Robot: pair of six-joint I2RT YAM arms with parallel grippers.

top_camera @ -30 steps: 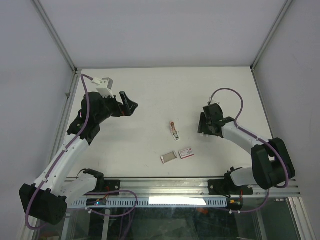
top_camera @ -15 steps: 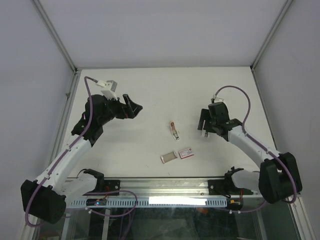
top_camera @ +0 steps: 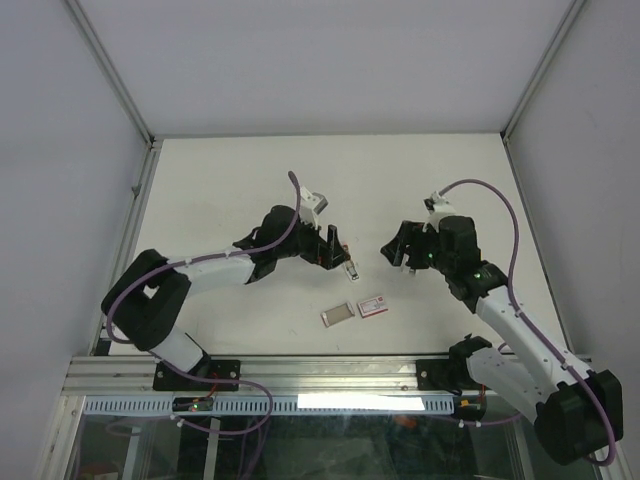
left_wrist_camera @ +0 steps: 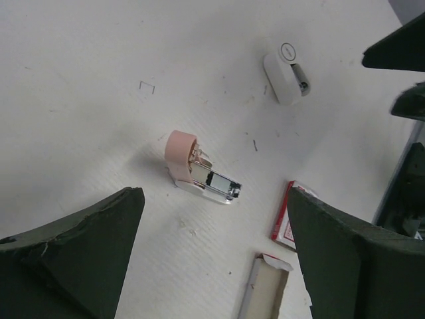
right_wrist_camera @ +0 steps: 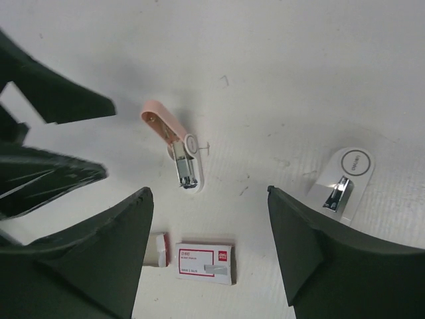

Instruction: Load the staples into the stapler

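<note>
The pink stapler (left_wrist_camera: 202,176) lies just ahead of the spread, empty left gripper (top_camera: 331,250), its long axis across the gap; the spread right gripper (top_camera: 392,250) is farther off.

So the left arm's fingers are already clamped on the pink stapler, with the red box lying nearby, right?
No. The left fingers are open, clear of the pink stapler, which lies free on the table; the left wrist view shows it. The red box does lie nearby.
</note>
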